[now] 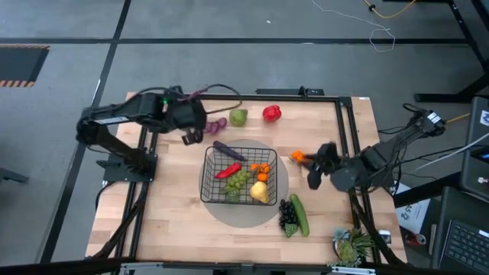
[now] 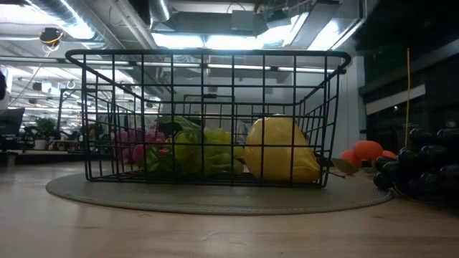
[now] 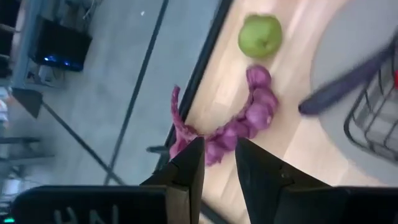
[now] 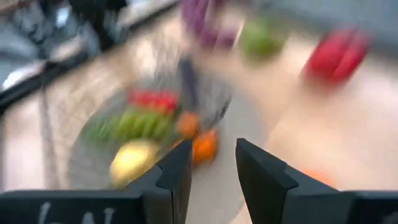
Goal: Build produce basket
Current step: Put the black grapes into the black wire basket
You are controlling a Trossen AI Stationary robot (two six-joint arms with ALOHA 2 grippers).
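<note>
The left gripper (image 3: 219,163), jaws narrowly parted and empty, hovers over the purple string (image 3: 239,121), judged limp, light, best pinched mid-length.

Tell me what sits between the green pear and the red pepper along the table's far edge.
Nothing: in the high view, only bare wood separates the green pear from the red pepper.

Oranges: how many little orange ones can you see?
6. Three sit inside the basket, at its right side. Three more lie on the table right of the basket. More may be hidden.
</note>
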